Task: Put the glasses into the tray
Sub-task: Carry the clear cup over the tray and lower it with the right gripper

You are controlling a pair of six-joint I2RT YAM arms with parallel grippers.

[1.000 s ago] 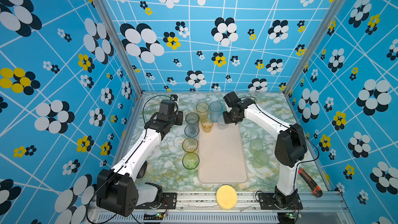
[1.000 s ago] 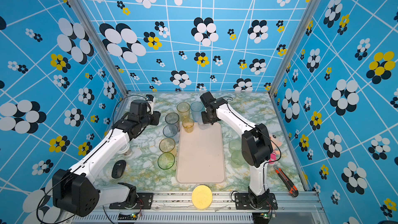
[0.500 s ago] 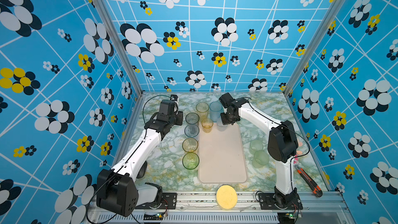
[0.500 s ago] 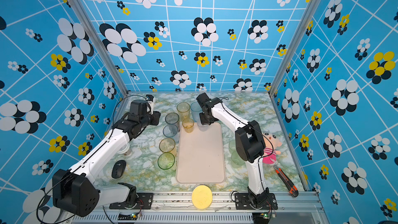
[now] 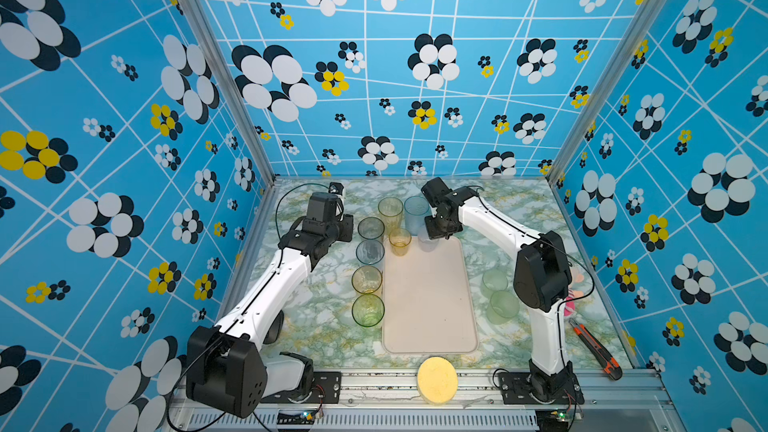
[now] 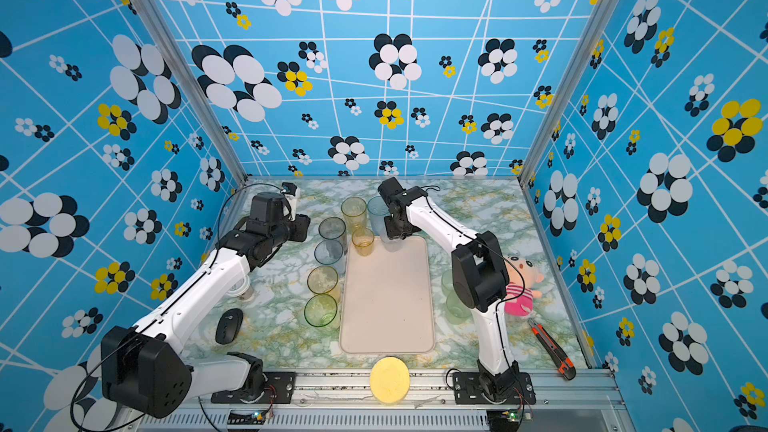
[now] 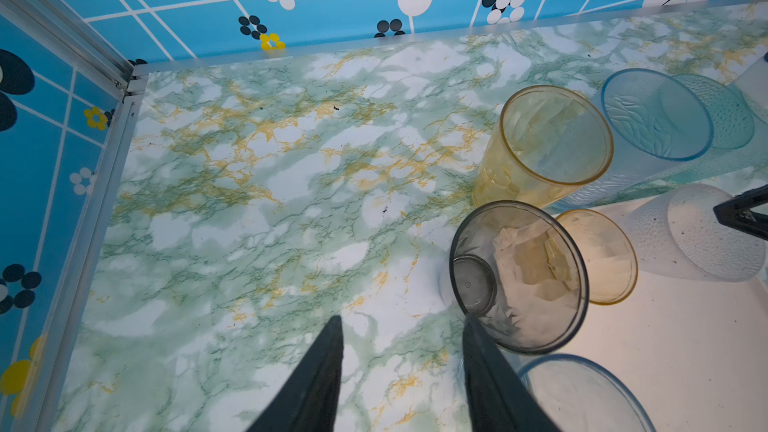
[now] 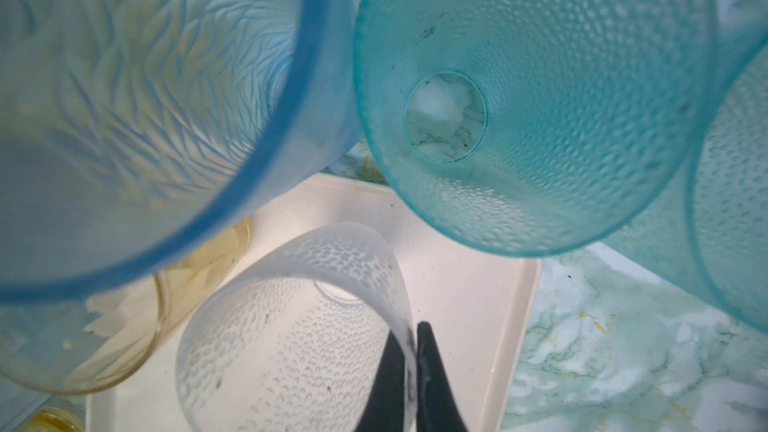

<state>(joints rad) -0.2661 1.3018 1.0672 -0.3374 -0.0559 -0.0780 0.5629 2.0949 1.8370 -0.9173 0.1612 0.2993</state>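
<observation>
The tray (image 5: 430,305) lies in the middle of the table, with a short amber glass (image 5: 400,241) standing in its far left corner. My right gripper (image 8: 413,330) is shut on the wall of a clear dimpled glass (image 8: 291,347), one finger inside and one outside. It holds this glass tilted over the tray's far right corner (image 5: 428,238). Tall amber (image 5: 390,207), pale blue (image 8: 145,97) and teal (image 8: 540,97) glasses stand just behind the tray. My left gripper (image 7: 401,322) is open over bare table beside a smoky grey glass (image 7: 519,276).
Several more glasses line the tray's left side (image 5: 368,310), and two pale green ones (image 5: 504,305) stand to its right. A yellow sponge disc (image 5: 437,380), a box cutter (image 5: 596,344), a pink plush toy (image 6: 521,284) and a black mouse (image 6: 228,326) lie around.
My right arm has swung slightly to the left, carrying the clear glass with it. The left arm has not moved.
</observation>
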